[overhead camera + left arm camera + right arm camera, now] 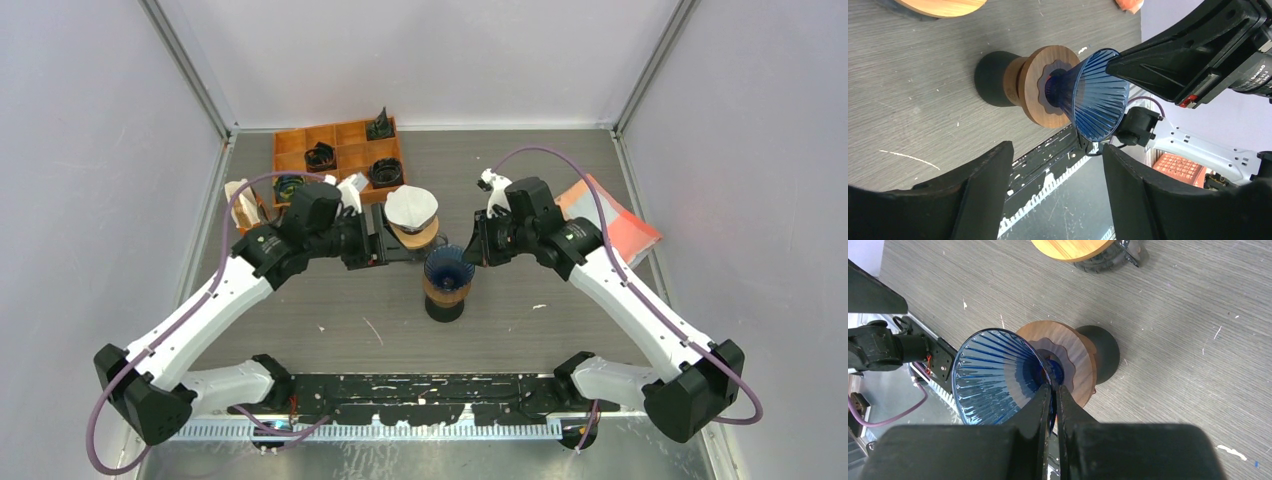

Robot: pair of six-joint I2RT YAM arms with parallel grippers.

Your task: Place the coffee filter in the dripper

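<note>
Carrying everything, the counter [330, 300]: grey, matt and wood-grained, scuffed with pale flecks.
Right arm [620, 290]: white shell, black wrist. The right jaws are pressed almost together on the thin right wall of the dripper, seemingly pinching it steady.
Left arm [220, 300]: the left jaws are spread wide with nothing between them, just left of the dripper.
Tray [290, 152]: orange, in compartments, at the far side, with small dark parts inside.
Dripper [448, 266]: in the middle of the counter. It is a blue see-through ribbed cone, hard and glossy, on a scalloped wooden collar and a dark rounded base.
Stand [415, 238]: round and wooden, just beyond the dripper.
Filter [411, 205]: white paper, fan-shaped from above, resting on the stand. It is not yet in the dripper and is apart from both jaws.
Handling: probably featherlight, limp and easily creased, so a hard squeeze would crumple it. Best pinched gently at its upper edge, then lowered into the cone.
</note>
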